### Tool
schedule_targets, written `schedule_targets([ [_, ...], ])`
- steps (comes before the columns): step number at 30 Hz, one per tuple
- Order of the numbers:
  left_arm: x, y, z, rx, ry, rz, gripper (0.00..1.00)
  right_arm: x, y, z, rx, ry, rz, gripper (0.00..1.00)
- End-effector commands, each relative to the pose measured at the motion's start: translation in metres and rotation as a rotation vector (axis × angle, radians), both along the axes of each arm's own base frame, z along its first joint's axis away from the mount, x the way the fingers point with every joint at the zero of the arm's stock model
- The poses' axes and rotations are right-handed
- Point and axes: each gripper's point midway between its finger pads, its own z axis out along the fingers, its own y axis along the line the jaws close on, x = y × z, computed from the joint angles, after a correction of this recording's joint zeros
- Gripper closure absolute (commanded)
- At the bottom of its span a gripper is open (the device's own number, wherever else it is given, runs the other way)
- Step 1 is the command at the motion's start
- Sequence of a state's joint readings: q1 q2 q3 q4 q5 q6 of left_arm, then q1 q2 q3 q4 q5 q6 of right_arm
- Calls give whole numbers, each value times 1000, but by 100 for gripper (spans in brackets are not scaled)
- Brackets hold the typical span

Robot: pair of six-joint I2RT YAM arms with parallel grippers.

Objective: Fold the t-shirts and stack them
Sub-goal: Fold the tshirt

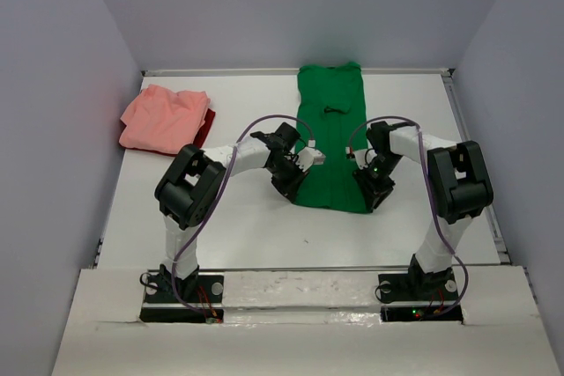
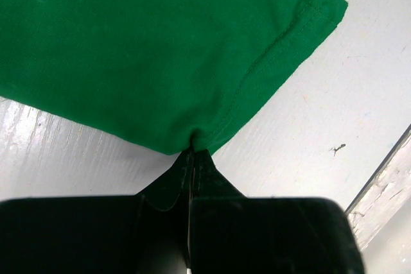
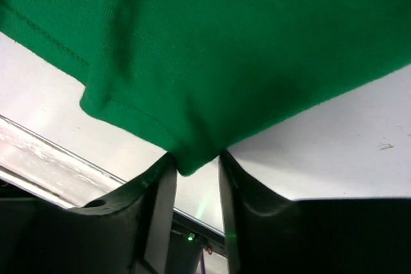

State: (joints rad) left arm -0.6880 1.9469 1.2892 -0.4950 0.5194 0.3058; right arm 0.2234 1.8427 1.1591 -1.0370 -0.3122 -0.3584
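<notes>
Green t-shirt lay on table, centre to 12 o'clock. My left gripper clamped its 7 o'clock corner; right gripper was closing on mere hem tip at 5. Risk: tip slipping out, fold skewed.

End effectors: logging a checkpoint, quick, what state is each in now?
Left end effector: closed on the green t-shirt, at its near edge.
Right end effector: closing on the same shirt's edge.

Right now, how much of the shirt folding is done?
Done: pink shirt lies loosely folded on dark red cloth. In hand: left end effector pinches a near corner of the green shirt; right end effector is still closing on the other. Left: folding it shorter, stacking.
</notes>
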Motion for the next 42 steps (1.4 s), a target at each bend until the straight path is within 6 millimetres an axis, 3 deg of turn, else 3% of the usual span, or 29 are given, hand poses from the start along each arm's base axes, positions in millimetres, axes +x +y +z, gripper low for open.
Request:
schedule_targets([
  [1,-10,6,6,23,3,-18,100,13,6,4,28,-37,-16,66],
  [9,-10,6,9,20,-3,-19,100,7,2,5,13,-29,-10,82],
  [16,-13,3,20,-4,9,-54,100,4,1,19,16,-34,-3,99],
  [32,-46,-8,74,-157,55,-250,100,-8,-5,64,17,-97,22,100],
  [42,-38,-10,85,-154,9,-247,100,5,-13,86,-29,-175,26,100],
])
